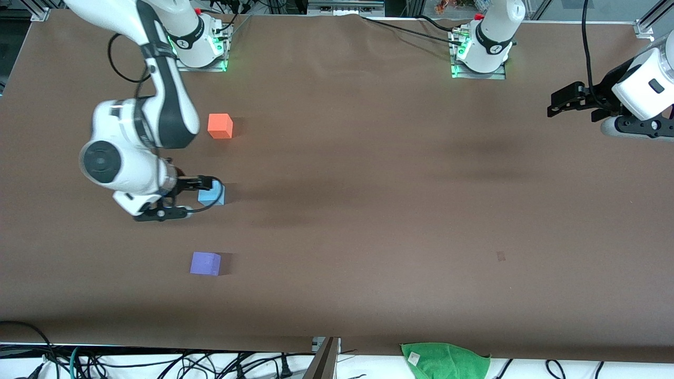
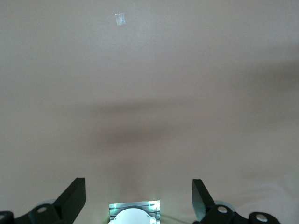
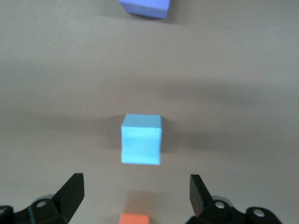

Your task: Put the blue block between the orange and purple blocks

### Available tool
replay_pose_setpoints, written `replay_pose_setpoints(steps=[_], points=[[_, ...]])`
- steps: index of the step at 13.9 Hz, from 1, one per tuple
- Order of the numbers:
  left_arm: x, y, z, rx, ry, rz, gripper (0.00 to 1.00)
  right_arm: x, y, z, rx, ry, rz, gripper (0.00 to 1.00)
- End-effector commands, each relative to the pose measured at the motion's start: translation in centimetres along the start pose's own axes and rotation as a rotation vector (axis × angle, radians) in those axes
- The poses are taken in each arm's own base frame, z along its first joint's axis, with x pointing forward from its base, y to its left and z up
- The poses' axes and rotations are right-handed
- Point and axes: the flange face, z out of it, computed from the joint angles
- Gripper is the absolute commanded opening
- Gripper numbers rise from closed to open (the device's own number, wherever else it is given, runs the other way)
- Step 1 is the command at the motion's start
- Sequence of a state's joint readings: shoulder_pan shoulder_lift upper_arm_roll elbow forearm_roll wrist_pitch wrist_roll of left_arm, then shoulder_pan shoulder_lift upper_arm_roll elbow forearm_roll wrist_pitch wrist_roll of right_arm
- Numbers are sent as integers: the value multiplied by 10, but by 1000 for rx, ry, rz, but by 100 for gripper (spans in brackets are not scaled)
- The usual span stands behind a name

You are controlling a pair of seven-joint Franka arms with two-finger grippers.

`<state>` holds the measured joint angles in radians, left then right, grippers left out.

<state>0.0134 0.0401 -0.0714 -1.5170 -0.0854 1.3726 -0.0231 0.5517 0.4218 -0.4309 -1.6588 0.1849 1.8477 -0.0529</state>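
— Purple block (image 1: 205, 263) sat nearest the front camera, toward the right arm's end of the table. Where was the right gripper (image 1: 206, 185)?

— Right over the blue block (image 1: 211, 195), fingers spread wide, nothing between them. From the right wrist view the two black fingertips (image 3: 71, 191) stood well apart, with the blue block (image 3: 141, 139) resting on the brown table (image 3: 243, 93) between and below them, untouched.

— And the blue block's place among the others?

— It lay on the table in a line with the other two: the orange block (image 1: 220, 126) farther from the front camera, the purple one nearer. All three stood apart, none touching. The right wrist view caught the orange block (image 3: 134, 218) and the purple block (image 3: 145, 7) at its edges.

— What about the left gripper (image 1: 559, 102)?

— That arm waited over the left arm's end of the table, its fingers (image 2: 74, 198) parted and empty, only bare tabletop and a small pale scrap (image 2: 120, 19) under it.
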Motion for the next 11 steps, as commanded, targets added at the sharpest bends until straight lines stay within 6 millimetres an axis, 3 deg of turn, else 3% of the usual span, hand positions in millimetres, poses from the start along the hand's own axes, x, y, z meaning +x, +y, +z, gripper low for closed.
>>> replay_pose_setpoints(steps=[1, 5, 9, 11], points=[[-3, 9, -6, 21, 2, 32, 100, -1, 23, -35, 3, -31, -56, 100], [-3, 9, -6, 22, 4, 30, 100, -12, 48, -91, -7, -56, -74, 100], [-3, 8, -7, 22, 9, 28, 100, -28, 55, -131, -7, -99, -54, 100], [-3, 5, -7, 20, 9, 24, 100, -45, 52, -163, 11, -66, -63, 100]])
